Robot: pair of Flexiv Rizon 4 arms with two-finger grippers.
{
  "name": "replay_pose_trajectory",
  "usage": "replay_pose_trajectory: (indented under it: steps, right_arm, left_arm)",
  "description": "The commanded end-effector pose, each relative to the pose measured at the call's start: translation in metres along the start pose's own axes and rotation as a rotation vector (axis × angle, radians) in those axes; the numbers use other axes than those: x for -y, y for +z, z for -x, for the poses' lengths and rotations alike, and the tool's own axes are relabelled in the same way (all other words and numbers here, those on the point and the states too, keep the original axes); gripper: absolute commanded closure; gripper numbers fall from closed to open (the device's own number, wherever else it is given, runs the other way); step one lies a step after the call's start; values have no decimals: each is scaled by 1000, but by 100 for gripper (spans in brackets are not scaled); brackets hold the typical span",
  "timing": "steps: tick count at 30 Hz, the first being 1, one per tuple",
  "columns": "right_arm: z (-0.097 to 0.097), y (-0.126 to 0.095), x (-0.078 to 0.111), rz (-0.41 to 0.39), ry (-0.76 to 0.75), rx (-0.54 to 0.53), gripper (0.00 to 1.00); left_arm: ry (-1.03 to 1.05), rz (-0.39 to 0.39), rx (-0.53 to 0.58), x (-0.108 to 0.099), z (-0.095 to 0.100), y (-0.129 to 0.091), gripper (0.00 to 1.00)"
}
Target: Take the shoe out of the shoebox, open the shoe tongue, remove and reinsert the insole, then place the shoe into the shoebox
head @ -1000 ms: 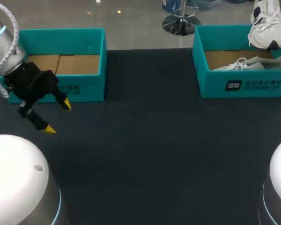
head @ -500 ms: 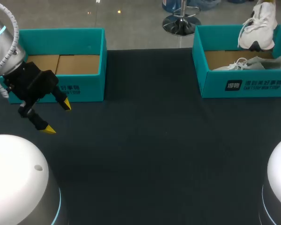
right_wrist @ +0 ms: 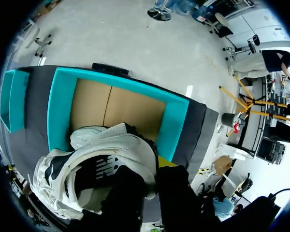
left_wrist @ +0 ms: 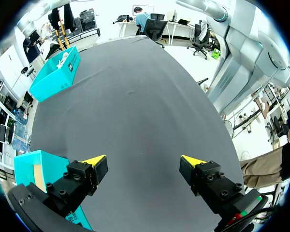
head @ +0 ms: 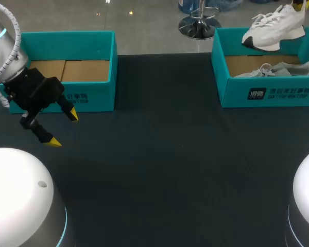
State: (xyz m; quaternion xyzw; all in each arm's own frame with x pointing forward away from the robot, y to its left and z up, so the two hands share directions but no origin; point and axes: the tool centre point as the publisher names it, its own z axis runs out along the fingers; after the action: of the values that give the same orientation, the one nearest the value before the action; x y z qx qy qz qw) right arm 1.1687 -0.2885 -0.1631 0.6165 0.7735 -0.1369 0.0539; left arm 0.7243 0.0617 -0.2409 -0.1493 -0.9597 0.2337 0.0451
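A white shoe (head: pixel 273 27) hangs in the air over the right teal shoebox (head: pixel 232 92), lying nearly level with its toe to the left. My right gripper (head: pixel 297 5) is shut on its heel end at the view's top right edge. In the right wrist view the shoe (right_wrist: pixel 104 166) fills the space at the gripper (right_wrist: pixel 158 163), with the box's cardboard floor (right_wrist: pixel 121 104) below it. A second pale shoe (head: pixel 278 69) lies inside that box. My left gripper (head: pixel 63 129) stands open and empty, well above the table in front of the left box; its fingers (left_wrist: pixel 94 161) hold nothing.
The left teal shoebox (head: pixel 90 95) stands at the back left, showing only its cardboard floor. Dark tabletop (head: pixel 170 154) stretches between the two boxes. In the left wrist view a corner of that box (left_wrist: pixel 36 169) sits beside the gripper.
The right gripper has swung the shoe from hanging toe-down to nearly level, its toe moving leftward over the box. The left arm has not moved.
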Motion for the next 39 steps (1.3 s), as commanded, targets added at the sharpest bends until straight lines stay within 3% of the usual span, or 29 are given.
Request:
replay_pose_trajectory:
  steps: [1,14,16,22,39]
  right_arm:
    - [2,-2,-1,150,292,-63,100]
    - [2,-2,-1,150,292,-63,100]
    - [1,1,-1,91,314,-13,100]
    - [-7,13,7,32,429,36,100]
    - [9,41,19,7,607,43,100]
  left_arm:
    - [0,2,-1,0,0,0,0]
    - [0,2,-1,0,0,0,0]
    - [0,2,-1,0,0,0,0]
    - [0,2,-1,0,0,0,0]
    - [0,2,-1,0,0,0,0]
